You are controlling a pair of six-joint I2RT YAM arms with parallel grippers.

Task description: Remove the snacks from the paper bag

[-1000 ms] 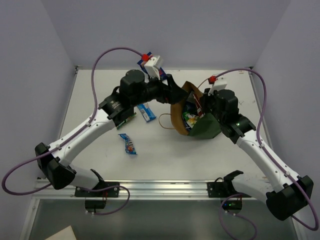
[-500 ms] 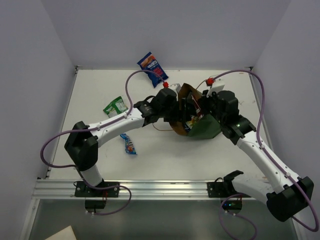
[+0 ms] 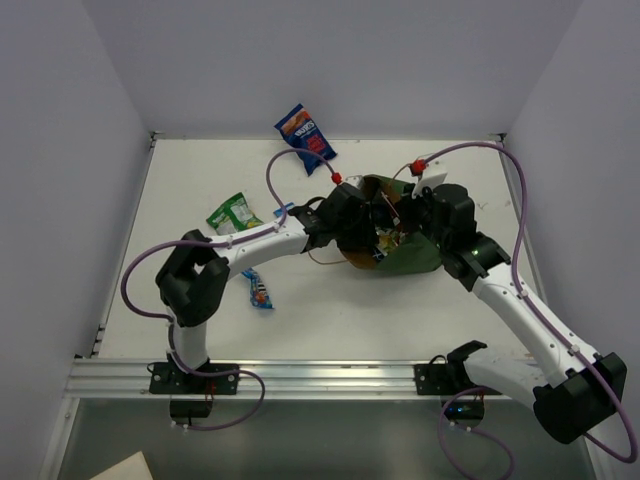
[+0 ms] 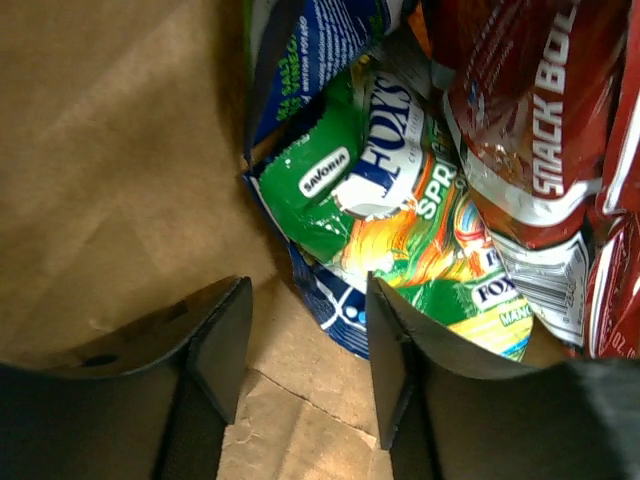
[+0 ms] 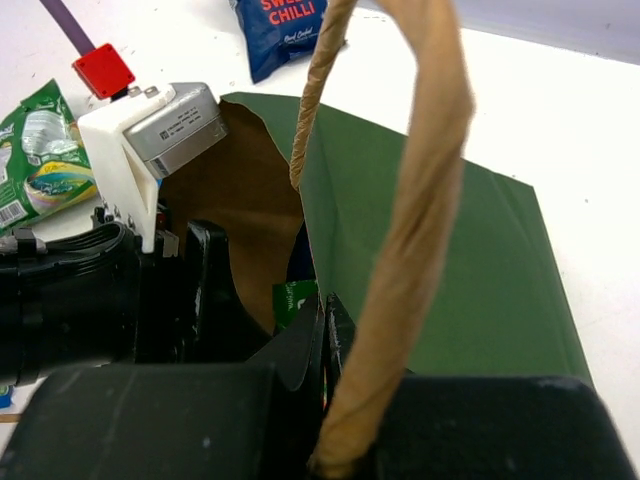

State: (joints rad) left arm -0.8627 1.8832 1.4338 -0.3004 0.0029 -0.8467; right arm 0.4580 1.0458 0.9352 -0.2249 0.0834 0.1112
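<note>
The dark green paper bag lies on its side, mouth facing left. My left gripper is open and empty inside it, over the brown inner wall. Just ahead of its fingers lie snacks: a green packet, a red packet and a blue packet. My right gripper is shut on the edge of the bag's green wall, beside a tan loop handle. In the top view the left gripper's fingers are hidden in the bag mouth.
Snacks lie on the white table outside the bag: a blue packet at the back, a green packet at the left, a blue-white bar nearer the front. The left arm stretches across the table's middle.
My left arm has dropped lower and reached rightward, pushing its gripper into the bag's mouth. The right gripper and the bag have held still.
</note>
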